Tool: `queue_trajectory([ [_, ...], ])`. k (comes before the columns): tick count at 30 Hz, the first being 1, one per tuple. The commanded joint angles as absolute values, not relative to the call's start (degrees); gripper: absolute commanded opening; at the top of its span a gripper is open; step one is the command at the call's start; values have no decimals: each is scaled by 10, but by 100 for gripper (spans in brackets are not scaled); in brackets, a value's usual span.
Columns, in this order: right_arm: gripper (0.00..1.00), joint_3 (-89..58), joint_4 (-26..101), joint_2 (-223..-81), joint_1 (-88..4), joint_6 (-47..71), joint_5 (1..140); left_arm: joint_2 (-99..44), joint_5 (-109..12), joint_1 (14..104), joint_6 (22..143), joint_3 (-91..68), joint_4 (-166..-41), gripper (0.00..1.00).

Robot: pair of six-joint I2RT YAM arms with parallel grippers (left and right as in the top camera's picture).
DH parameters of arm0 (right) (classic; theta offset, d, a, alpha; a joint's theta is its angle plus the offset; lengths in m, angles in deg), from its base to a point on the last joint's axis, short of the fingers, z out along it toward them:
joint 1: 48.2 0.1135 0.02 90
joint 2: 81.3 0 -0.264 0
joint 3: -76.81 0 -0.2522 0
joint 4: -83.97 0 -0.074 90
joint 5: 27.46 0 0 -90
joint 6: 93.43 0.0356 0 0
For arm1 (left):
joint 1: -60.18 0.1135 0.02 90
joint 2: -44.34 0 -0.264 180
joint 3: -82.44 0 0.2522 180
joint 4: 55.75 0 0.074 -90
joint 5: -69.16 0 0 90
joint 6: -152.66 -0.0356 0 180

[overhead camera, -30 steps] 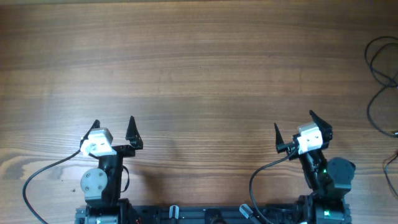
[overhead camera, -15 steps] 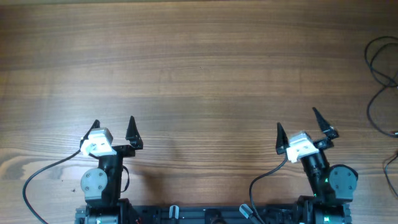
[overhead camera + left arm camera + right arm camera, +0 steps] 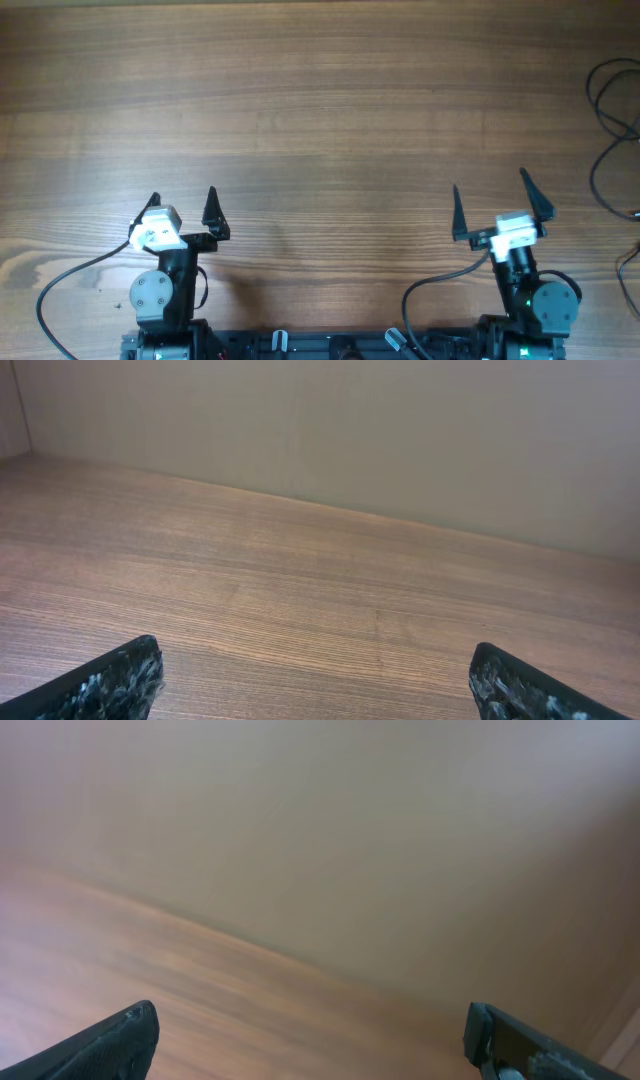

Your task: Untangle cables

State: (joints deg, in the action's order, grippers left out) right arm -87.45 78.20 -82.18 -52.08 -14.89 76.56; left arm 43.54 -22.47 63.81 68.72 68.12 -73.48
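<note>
Left gripper [image 3: 182, 196] is hovering well above the table [image 3: 320, 120], fingers spread wide, gripping nothing. Right gripper [image 3: 490, 184] is gaping too, empty. The cables [image 3: 592, 178] are lying well off to its right, at the table's edge.

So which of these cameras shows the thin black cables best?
The overhead view. The cables lie as loose loops at the table's far right edge, partly cut off by the frame. Neither wrist view shows them at all: each looks across bare wood toward a plain wall.
</note>
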Motion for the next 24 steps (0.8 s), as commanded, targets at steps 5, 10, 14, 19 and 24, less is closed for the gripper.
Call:
queue_trajectory([
  [5,100,-892,749,-815,-518,148,608,440,-233,634,676,683,-739,100],
  [10,100,-892,709,-815,-519,147,599,440,-233,634,676,683,-739,100],
  [14,100,-892,709,-815,-519,147,600,440,-233,634,676,683,-739,100],
  [19,100,-892,706,-815,-518,51,628,440,-233,634,676,683,-739,100],
  [24,100,-892,705,-815,-518,16,641,440,-233,634,676,683,-739,100],
])
